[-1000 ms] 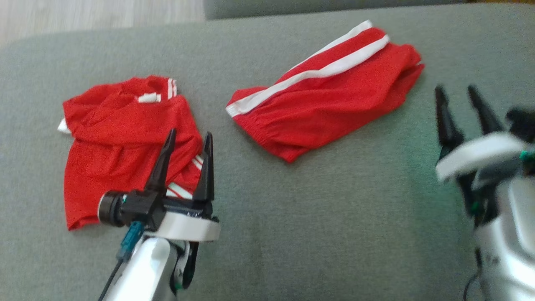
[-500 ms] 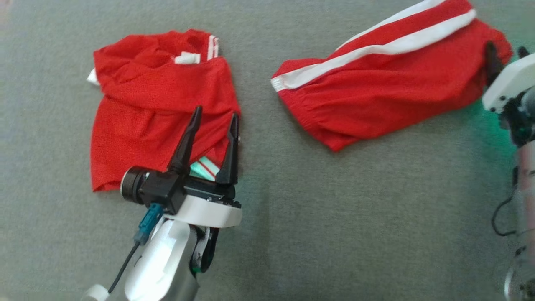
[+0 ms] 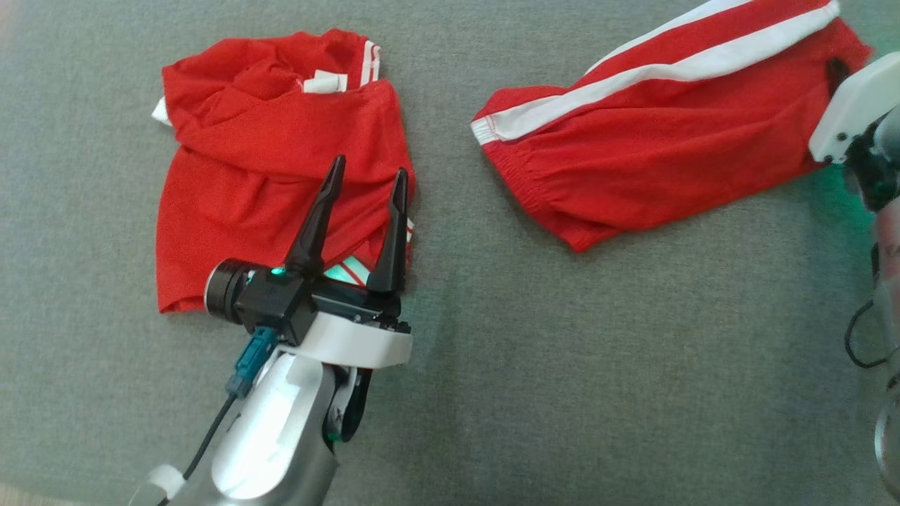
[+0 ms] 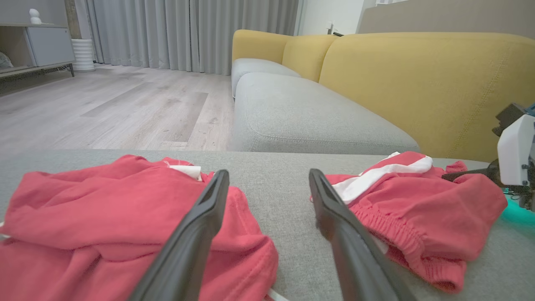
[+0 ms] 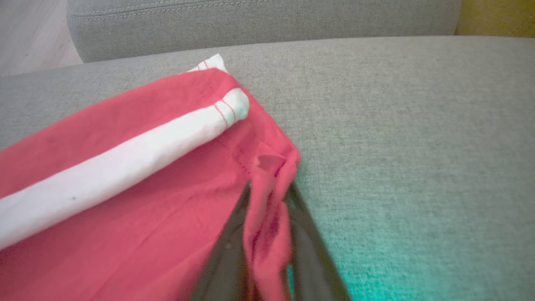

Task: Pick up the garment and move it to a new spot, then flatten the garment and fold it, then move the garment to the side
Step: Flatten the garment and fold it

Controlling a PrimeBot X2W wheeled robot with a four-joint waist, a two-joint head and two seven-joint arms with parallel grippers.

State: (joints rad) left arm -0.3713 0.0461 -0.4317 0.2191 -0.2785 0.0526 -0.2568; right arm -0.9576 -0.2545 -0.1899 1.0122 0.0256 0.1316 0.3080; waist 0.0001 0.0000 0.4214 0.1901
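The striped garment (image 3: 654, 154) lies on the grey cushion (image 3: 562, 351) and stretches away to the left of the right tool (image 5: 269, 190). That tool's two fingers are clamped on a bunched fold of the red hem. The left tool (image 3: 370, 166) hangs with its fingers wide apart, holding nothing, over the near edge of a second red garment (image 3: 246, 161) crumpled ahead of it.
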